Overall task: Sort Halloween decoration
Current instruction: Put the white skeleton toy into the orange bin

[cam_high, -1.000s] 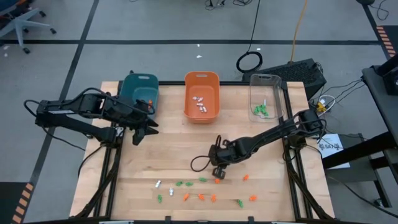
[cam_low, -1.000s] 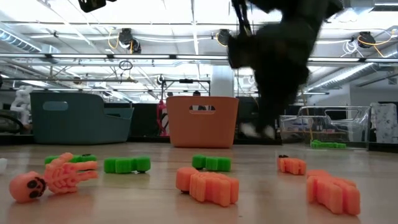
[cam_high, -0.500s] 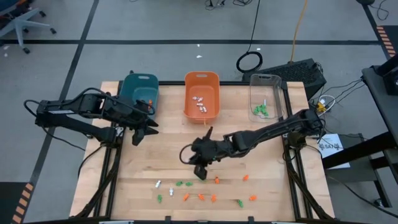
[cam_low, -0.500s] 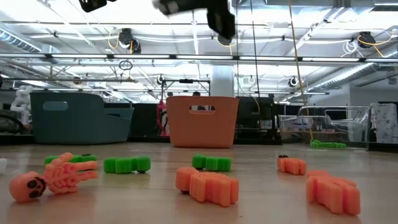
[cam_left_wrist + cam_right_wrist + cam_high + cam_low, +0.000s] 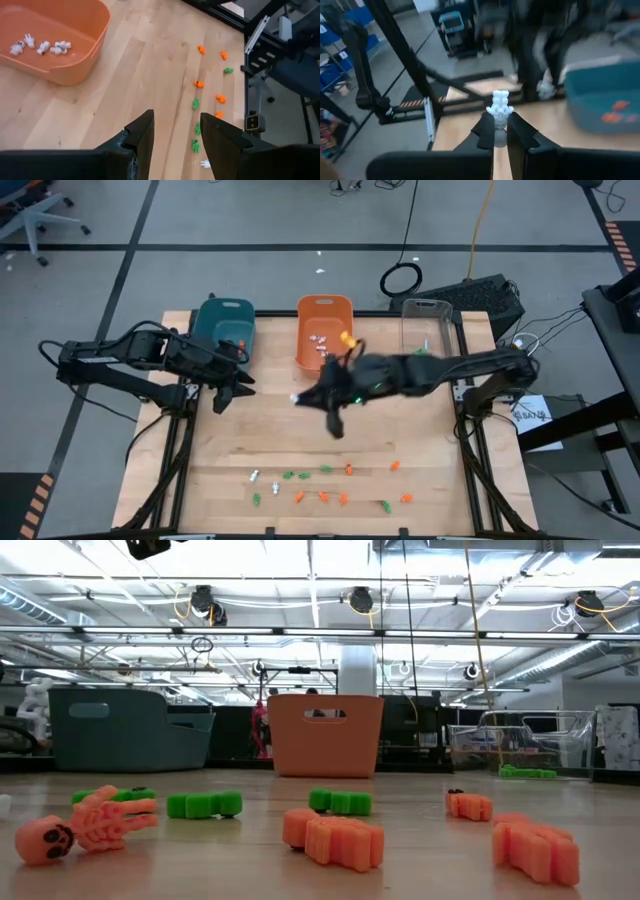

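Observation:
My right gripper (image 5: 300, 397) hangs high over the table's middle, pointing toward the left edge, shut on a small white skeleton trinket (image 5: 500, 107). My left gripper (image 5: 175, 135) stands open and empty over the left side, in front of the teal bin (image 5: 225, 325). Loose orange, green and white trinkets (image 5: 325, 485) lie flat on the wood near the front edge. In the low view they show as an orange skeleton (image 5: 85, 825) and green (image 5: 205, 804) and orange pieces (image 5: 335, 838). No gripper shows there. My right gripper pinches the white trinket's lower end (image 5: 499, 121) between its two fingertips (image 5: 487, 128). The fingers lie nearly level and point toward the table's left side. The trinket sticks out past the tips and is lifted well clear of the table.
Three bins stand along the far edge: the teal one with orange trinkets inside (image 5: 620, 106), an orange bin (image 5: 325, 340) with white trinkets, and a clear bin (image 5: 430, 340) with green ones. Bare wood lies between the bins and the loose trinkets.
My right gripper has risen from just above the trinkets near the front edge. It has gone toward the far and left edges and tipped from pointing down to nearly level. It has stayed shut and now carries the white trinket.

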`<state>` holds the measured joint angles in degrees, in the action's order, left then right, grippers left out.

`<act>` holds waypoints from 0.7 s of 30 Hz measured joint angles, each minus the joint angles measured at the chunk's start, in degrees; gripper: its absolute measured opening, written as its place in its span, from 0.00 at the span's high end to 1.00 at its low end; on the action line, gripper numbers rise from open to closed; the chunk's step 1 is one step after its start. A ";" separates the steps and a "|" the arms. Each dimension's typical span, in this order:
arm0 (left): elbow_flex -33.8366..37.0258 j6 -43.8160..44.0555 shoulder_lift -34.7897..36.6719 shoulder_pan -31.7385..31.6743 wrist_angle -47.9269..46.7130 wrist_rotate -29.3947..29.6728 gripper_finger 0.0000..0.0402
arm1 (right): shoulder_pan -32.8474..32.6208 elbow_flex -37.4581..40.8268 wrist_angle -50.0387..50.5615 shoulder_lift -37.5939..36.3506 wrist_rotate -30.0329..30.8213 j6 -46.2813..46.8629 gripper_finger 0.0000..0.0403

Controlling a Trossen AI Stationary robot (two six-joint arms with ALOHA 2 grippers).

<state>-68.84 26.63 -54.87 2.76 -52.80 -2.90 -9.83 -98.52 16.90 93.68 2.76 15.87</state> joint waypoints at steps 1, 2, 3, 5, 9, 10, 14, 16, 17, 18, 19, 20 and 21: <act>0.00 0.06 0.00 0.00 0.26 0.00 0.60 | 0.42 0.00 0.15 -1.42 0.00 -1.40 0.99; 0.00 0.02 0.00 0.00 0.76 0.00 0.60 | 0.82 0.00 0.49 -2.84 0.00 -2.68 0.99; 0.00 -0.05 0.00 0.00 1.22 0.02 0.60 | 1.32 0.00 0.77 -4.28 -0.02 -3.92 0.99; 0.00 -0.40 -0.02 0.00 2.30 0.08 0.60 | 2.07 0.00 2.16 -6.96 0.02 -7.02 0.99; 0.00 -1.00 -0.02 0.00 5.31 2.05 0.60 | 3.62 0.00 5.49 -11.61 -0.02 -16.16 0.99; 0.00 -1.62 -0.02 0.00 5.90 2.73 0.60 | 3.98 0.00 6.35 -12.54 -0.02 -18.28 0.99; 0.00 -4.78 -0.23 0.00 7.74 6.20 0.60 | 5.38 0.00 7.92 -15.98 -1.97 -28.10 0.99; 0.00 -6.31 -0.26 0.00 7.98 8.37 0.60 | 5.99 0.00 8.09 -17.27 -4.36 -34.41 0.99; 0.00 -6.47 -0.29 0.00 8.07 9.56 0.60 | 6.13 0.00 8.22 -17.78 -4.58 -36.96 0.99; 0.00 -6.44 -0.44 0.00 8.41 10.95 0.60 | 6.24 0.00 8.26 -18.29 -4.57 -39.13 0.99; 0.00 -6.42 -0.55 0.00 8.71 12.24 0.60 | 6.28 0.00 8.25 -18.67 -4.57 -40.84 0.99; 0.00 -6.42 -0.62 0.00 8.71 13.33 0.60 | 6.28 0.00 8.25 -18.96 -4.57 -42.32 0.99; 0.00 -6.40 -0.68 0.00 8.78 14.15 0.60 | 6.28 0.00 8.25 -19.19 -4.57 -44.05 0.99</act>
<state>-68.84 20.23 -55.55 2.76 -44.03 11.26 -3.55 -98.52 25.15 74.49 -1.80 -28.18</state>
